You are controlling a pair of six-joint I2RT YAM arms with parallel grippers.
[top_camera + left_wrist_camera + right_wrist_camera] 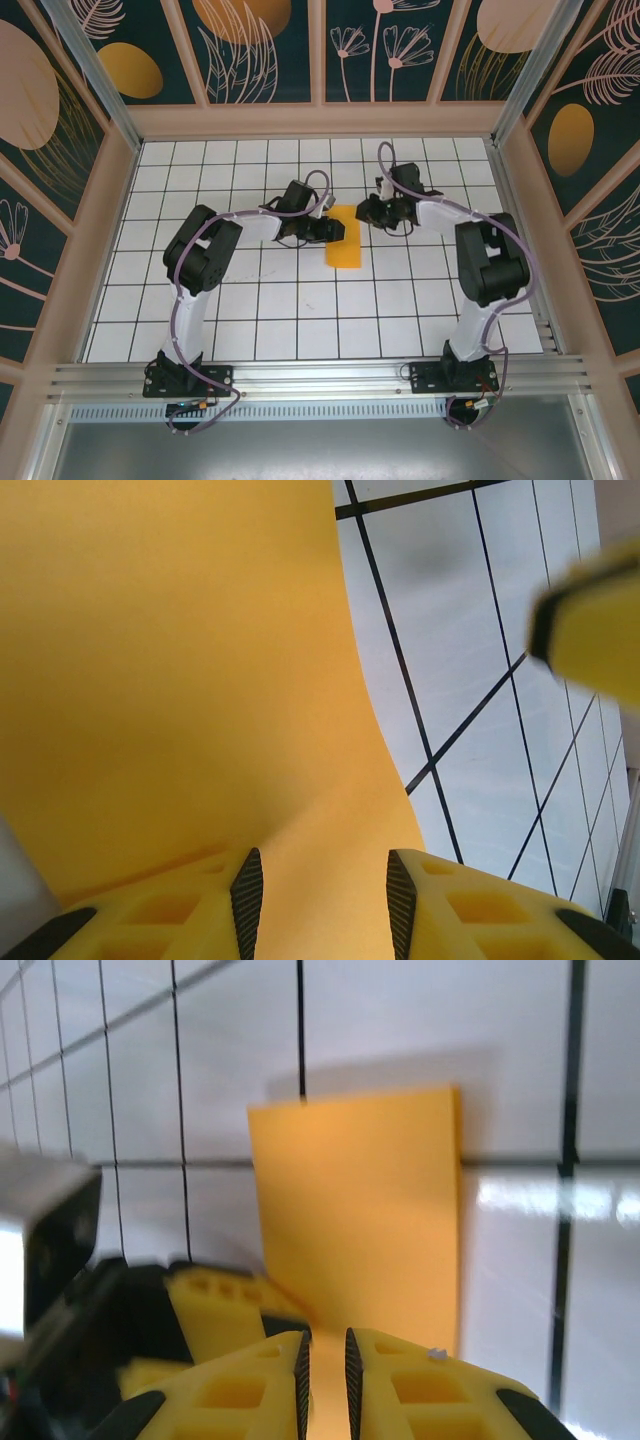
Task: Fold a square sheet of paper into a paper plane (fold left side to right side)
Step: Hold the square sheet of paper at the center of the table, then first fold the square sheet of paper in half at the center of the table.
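Grid table [250,330], folded orange paper [344,240], left gripper [325,880] spread, right gripper [324,1360] state unclear

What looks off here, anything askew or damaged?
No damage or spill. The sheet of paper, folded into a narrow strip, appears to bow up off the table by the left end effector rather than lying flat.
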